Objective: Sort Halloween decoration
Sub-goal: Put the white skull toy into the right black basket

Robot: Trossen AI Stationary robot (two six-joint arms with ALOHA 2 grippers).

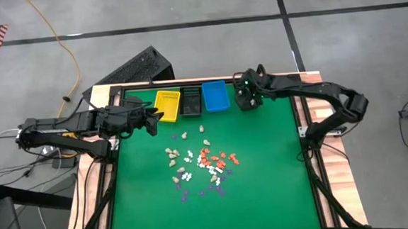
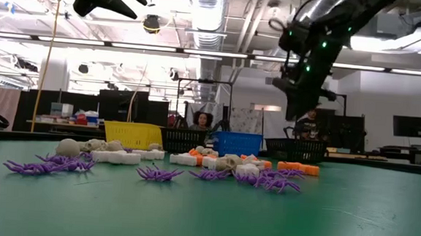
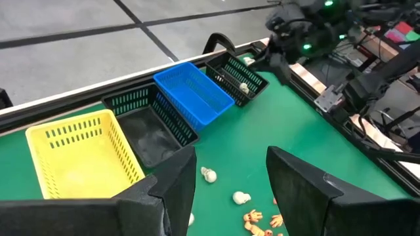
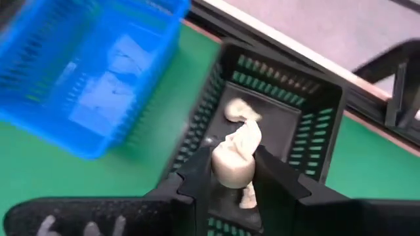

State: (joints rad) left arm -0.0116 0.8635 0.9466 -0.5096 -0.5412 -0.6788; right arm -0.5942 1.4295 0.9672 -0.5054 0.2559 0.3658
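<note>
The Halloween decoration pieces (image 1: 203, 164), tiny white, cream, orange and purple figures, lie scattered on the green mat's middle. At the far edge a yellow bin (image 1: 168, 102), a black bin (image 1: 190, 103), a blue bin (image 1: 215, 96) and a second black bin (image 4: 308, 124) stand in a row. My right gripper (image 4: 231, 172) hangs over that second black bin, shut on a cream piece (image 4: 235, 157). Another cream piece (image 4: 239, 110) lies on the bin's floor. My left gripper (image 3: 230, 190) waits open near the yellow bin, above the mat. My right gripper pinches the cream piece between its two fingers at the piece's rounded end (image 4: 230, 169). The fingers slant down from the table's right side. The piece is lifted clear and sits over the open top of the second black bin.
The four bins stand side by side along the far edge, inside the black frame (image 1: 152, 86). A wooden border (image 1: 317, 114) rims the mat on the left and right. Bare green mat (image 1: 266, 196) lies right of and nearer than the pile.
</note>
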